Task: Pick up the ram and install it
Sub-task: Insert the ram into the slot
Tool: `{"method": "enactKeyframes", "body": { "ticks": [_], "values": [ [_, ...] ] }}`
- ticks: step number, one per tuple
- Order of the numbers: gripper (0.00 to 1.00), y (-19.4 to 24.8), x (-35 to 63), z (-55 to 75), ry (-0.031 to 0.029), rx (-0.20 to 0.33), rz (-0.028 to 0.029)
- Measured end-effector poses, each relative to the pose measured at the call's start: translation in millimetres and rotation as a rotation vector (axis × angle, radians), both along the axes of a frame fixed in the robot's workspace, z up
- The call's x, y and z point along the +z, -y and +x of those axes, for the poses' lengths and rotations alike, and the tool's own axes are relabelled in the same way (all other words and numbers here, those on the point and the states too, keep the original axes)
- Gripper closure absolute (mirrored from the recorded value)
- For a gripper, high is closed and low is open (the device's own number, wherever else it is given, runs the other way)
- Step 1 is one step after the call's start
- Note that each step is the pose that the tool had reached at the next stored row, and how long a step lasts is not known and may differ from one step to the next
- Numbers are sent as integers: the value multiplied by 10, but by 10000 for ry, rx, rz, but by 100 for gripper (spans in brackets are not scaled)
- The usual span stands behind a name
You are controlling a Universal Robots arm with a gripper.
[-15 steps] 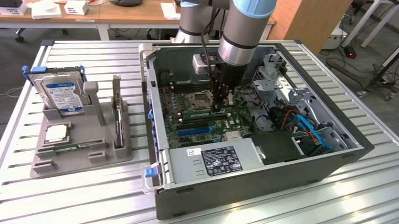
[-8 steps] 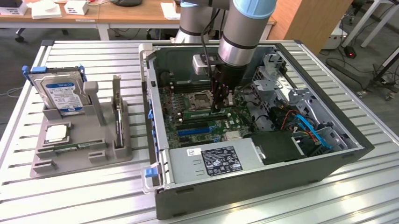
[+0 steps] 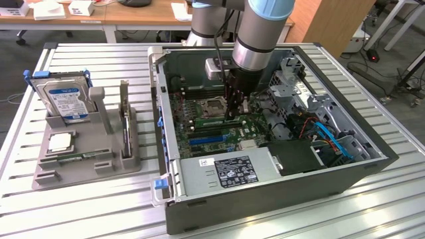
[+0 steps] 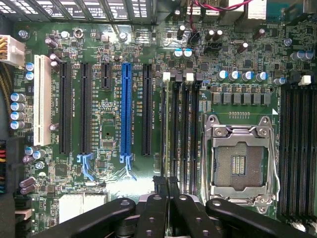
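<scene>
Exterior view: looks down at an angle from above onto my bench (image 3: 79,209) and the open computer case (image 3: 265,209), taking in the whole case. Wrist view: looks straight down, close, over my claw (image 4: 166,186). Shared: the motherboard (image 4: 104,124) and its empty processor socket (image 3: 212,105).

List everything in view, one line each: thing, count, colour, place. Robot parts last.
table: one, silver slats, under everything
computer case: one, dark grey, open, on the exterior view's right
motherboard: one, green, inside the case
expansion slot: one, blue, among black slots
processor socket: one, silver, empty, beside the memory slots
power supply: one, grey, near corner of the case
holder: one, grey, on the exterior view's left
hard drive: one, silver with blue label, upright in the holder
processor chip: one, silver, flat in the holder
ram: two, green, one flat at the holder's front, one at the memory slots
arm: one, grey and blue, above the case
gripper: one, black, shut, over the memory slots
</scene>
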State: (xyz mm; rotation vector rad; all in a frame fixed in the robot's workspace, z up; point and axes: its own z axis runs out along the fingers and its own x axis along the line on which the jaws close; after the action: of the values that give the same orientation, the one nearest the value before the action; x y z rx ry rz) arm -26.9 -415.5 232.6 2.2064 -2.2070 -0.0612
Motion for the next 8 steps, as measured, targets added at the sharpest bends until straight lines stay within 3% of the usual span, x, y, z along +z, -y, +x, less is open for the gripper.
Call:
{"method": "enactKeyframes", "body": {
  "ticks": [8],
  "values": [
    [89,0,-17,0,0,0,0]
  ]
}}
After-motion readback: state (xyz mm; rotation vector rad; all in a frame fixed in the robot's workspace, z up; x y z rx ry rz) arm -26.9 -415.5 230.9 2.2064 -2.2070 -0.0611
